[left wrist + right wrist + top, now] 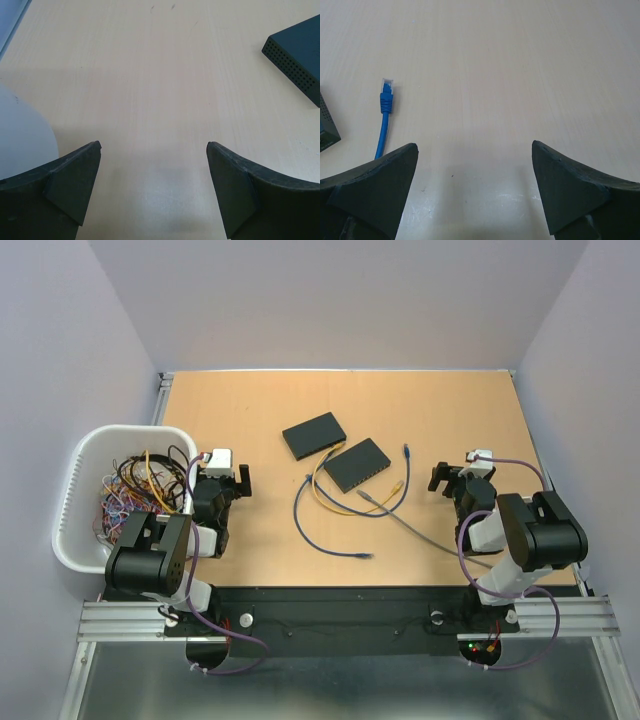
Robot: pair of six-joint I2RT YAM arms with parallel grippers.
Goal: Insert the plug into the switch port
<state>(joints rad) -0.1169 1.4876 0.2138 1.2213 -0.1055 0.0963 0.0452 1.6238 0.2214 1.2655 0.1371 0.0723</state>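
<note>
**Both grippers open, plug untouched**

The right gripper (474,146) hangs empty, jaws spread wide, probably ready to straddle the clear-tipped blue cable plug (386,92). The plug lies ahead and to its left, beside the flat black network switch (325,125). The left gripper (154,145) also gapes empty.

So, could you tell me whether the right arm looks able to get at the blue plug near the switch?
Probably yes: the right pincer is open and empty, and the blue plug lies just ahead to its left on the table, with nothing between them.
</note>
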